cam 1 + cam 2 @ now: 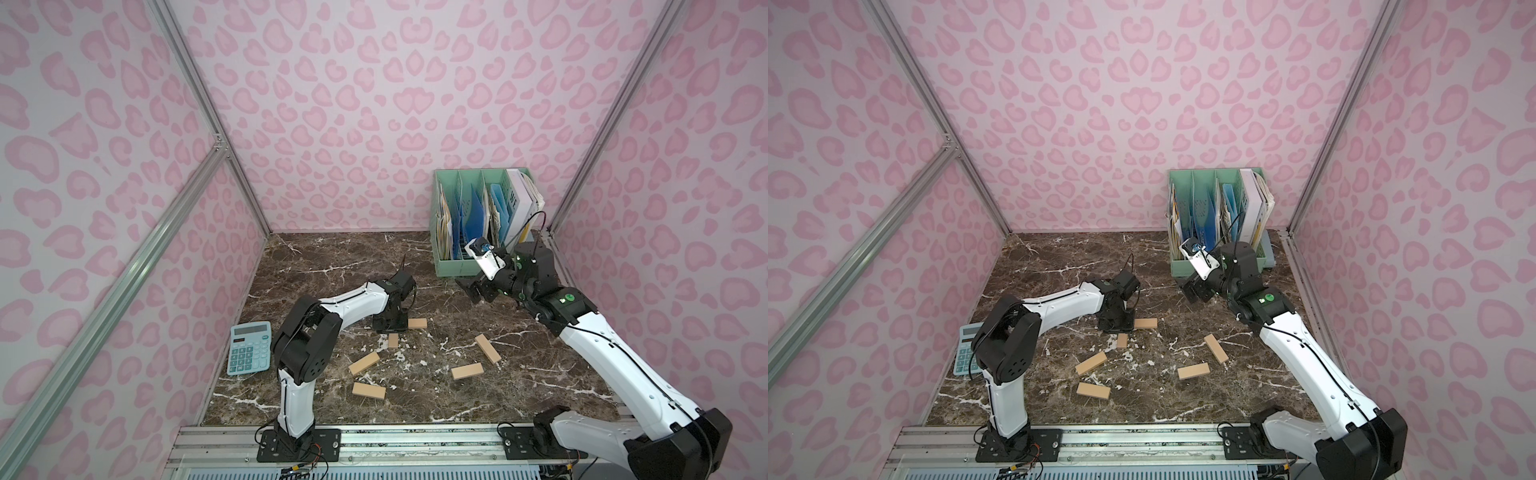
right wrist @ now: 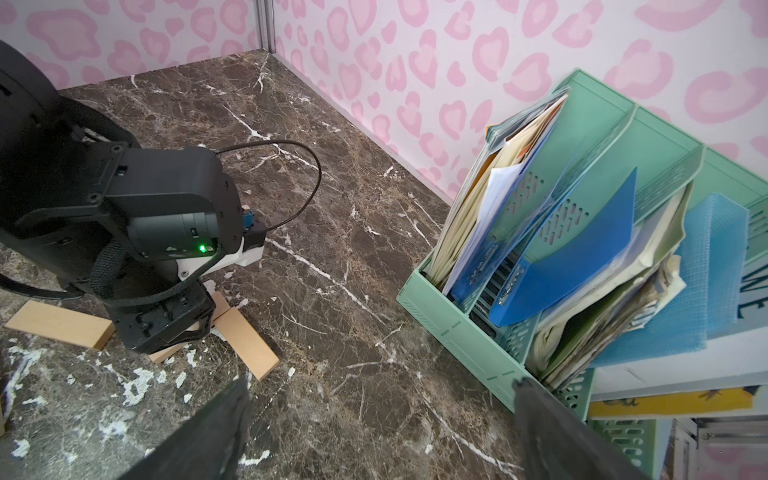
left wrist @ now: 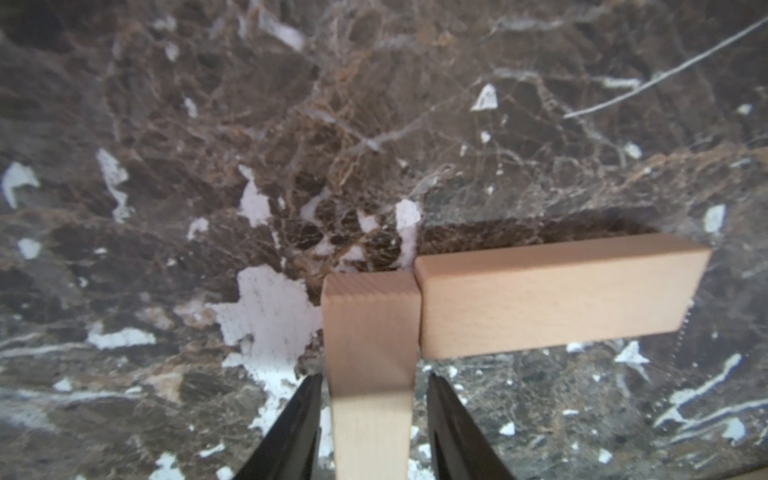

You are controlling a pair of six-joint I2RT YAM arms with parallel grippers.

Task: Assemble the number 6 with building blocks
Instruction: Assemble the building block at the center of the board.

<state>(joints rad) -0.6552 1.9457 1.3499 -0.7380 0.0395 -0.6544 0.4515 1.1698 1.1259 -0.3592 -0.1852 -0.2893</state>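
Fingers of the left pincer stand slightly parted on either side of the first plank. A sliver of dark marbled worktop shows between each finger and the wood, so this pincer is open and grips nothing. The first plank lies flat. The second plank butts its end against the first plank's long side at the far tip, and the two make a right-angle corner. In both top views the left pincer points down over this corner and hides part of it.

Places from here are given relative to the grey-blue calculator. The joined corner lies well apart from it, on the other side of the left arm. The third plank, lying askew, is the one nearest the calculator. The fourth plank sits near the third, a little farther from the calculator, and does not touch it. The fifth plank and the slanted sixth plank lie farther from the calculator than the corner does, near each other but apart. All six are flat on the worktop.

Farther again from the calculator, the right pincer is held above the worktop with its jaws spread wide and nothing between them. In a top view the right pincer is just in front of the green file rack. The rack, stuffed with folders and papers, stands in the corner of the worktop farthest from the calculator, against the pink patterned wall.
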